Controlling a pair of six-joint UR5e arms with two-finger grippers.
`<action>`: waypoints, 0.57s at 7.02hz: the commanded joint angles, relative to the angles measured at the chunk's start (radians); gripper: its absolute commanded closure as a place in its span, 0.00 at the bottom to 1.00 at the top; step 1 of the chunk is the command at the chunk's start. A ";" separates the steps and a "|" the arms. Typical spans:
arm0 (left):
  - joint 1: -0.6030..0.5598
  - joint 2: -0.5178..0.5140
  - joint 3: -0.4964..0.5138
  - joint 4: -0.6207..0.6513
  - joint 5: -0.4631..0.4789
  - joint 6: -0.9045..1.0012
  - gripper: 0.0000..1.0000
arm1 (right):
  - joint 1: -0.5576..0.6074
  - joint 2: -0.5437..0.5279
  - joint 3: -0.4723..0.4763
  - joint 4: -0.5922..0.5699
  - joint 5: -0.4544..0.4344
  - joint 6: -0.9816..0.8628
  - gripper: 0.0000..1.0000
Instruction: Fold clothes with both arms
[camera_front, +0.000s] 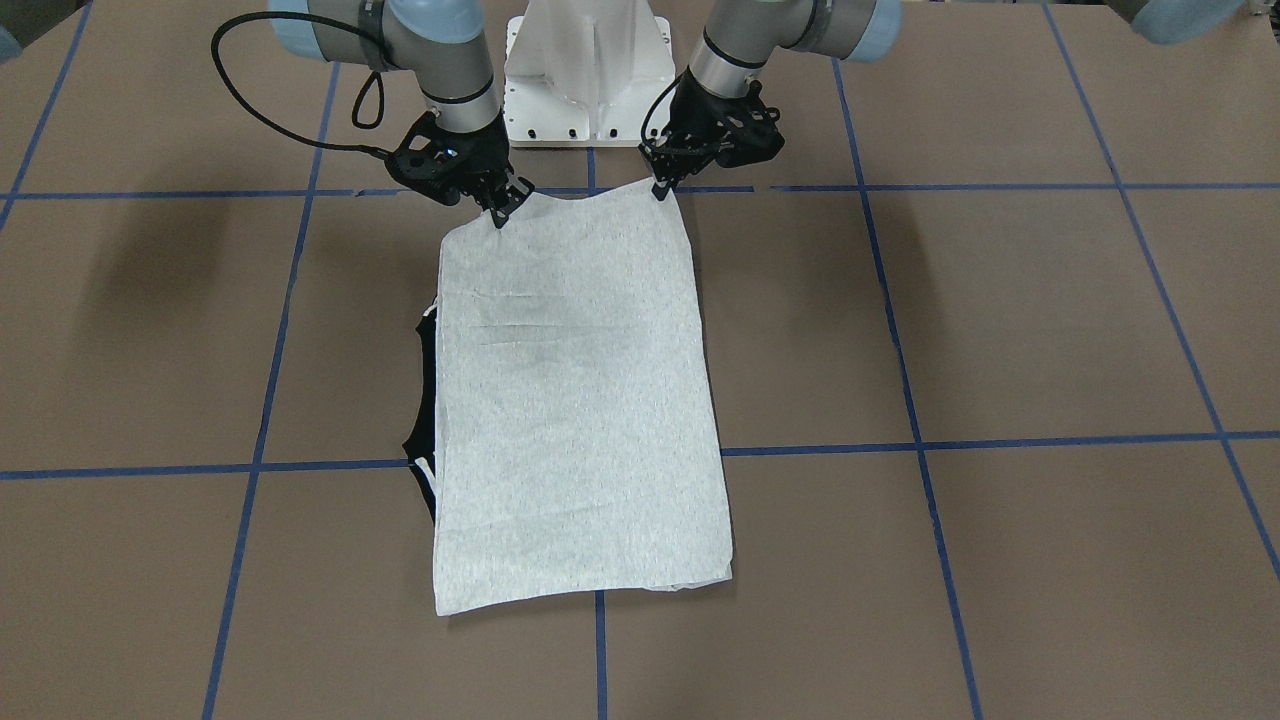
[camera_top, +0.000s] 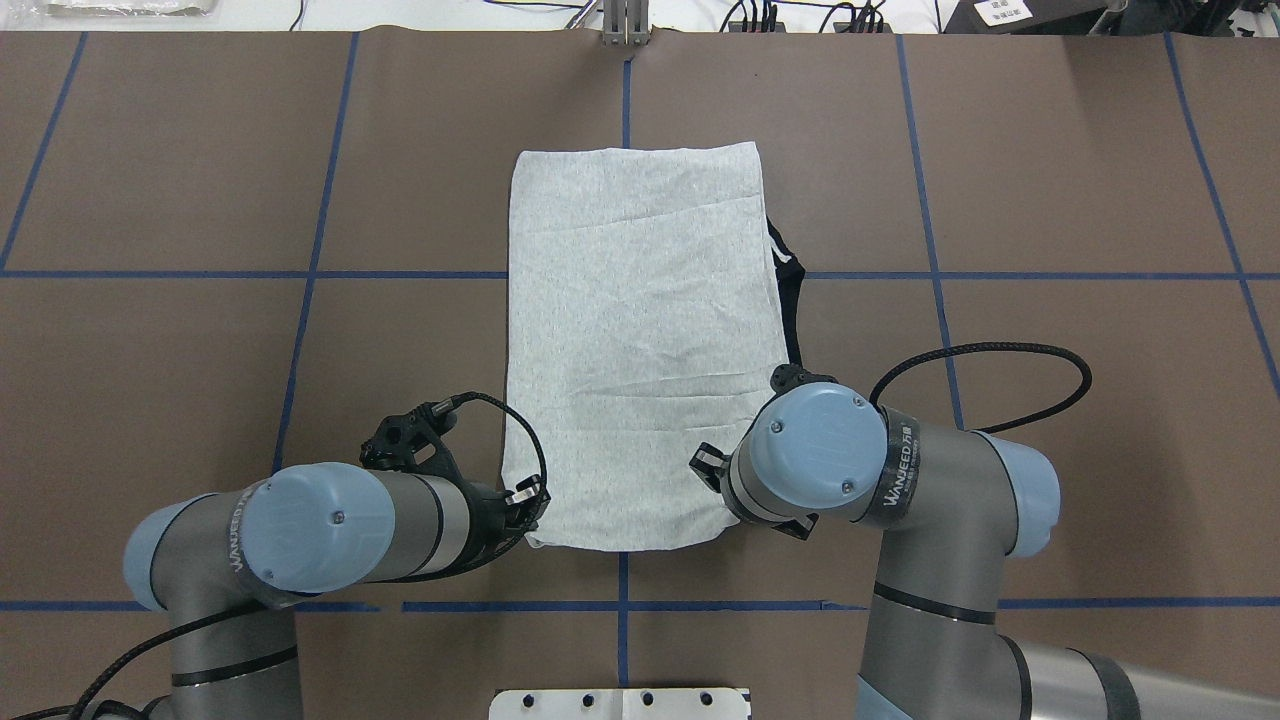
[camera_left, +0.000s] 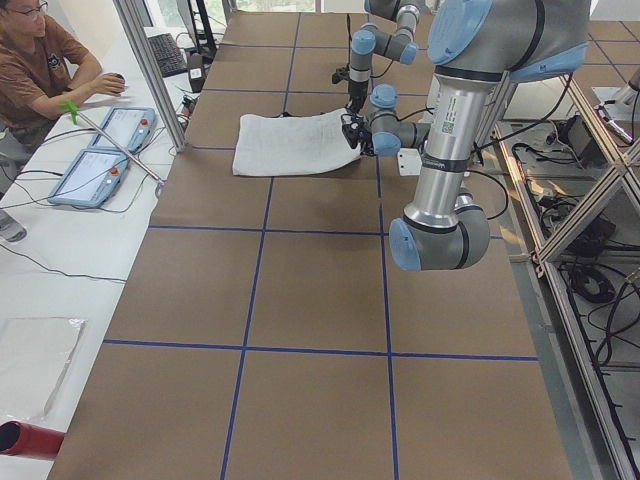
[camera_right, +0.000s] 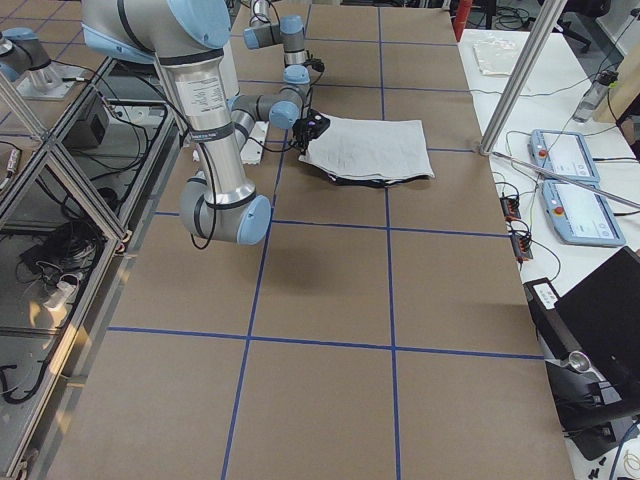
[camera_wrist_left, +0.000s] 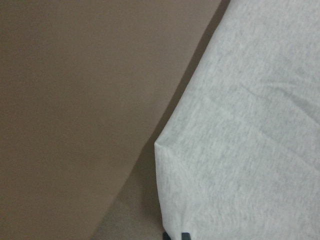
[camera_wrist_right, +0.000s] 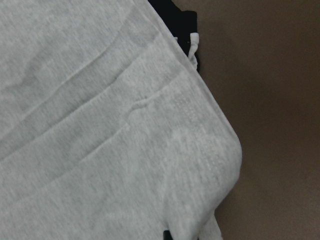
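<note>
**Entry: folded grey T-shirt, held at two corners**

Markings: My right arm (camera_top: 930, 490) carries a dark band with white lettering that appears to read "WANJEED", followed by characters too small to make out. The same lettering runs along my left arm (camera_top: 300, 535). I see no writing on the garment.

End effectors: My left gripper (camera_front: 661, 188) is clenched on the T-shirt (camera_front: 580, 400) at the corner nearest the white pedestal base (camera_front: 588, 70), on my left side. My right gripper (camera_front: 503, 212) is pinched on the matching base-side corner on my right. There the cloth curls up slightly around the fingertips.

Item: The T-shirt lies on the brown table (camera_front: 1000, 320) directly in front of the pedestal base. It is folded into a long rectangle with the plain heather-grey side up, and runs straight away from the base. A few shallow creases cross the half nearer the base. The black collar (camera_front: 424, 400), with a sliver of white trim, pokes out from under the long edge on my right.
</note>
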 joint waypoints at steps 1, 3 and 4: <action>0.086 0.002 -0.182 0.148 0.000 -0.012 1.00 | -0.020 -0.038 0.107 0.000 0.078 -0.003 1.00; 0.141 0.000 -0.356 0.339 -0.002 -0.022 1.00 | -0.031 -0.078 0.225 -0.001 0.170 -0.001 1.00; 0.161 0.000 -0.421 0.421 -0.008 -0.049 1.00 | -0.028 -0.095 0.279 -0.001 0.230 -0.001 1.00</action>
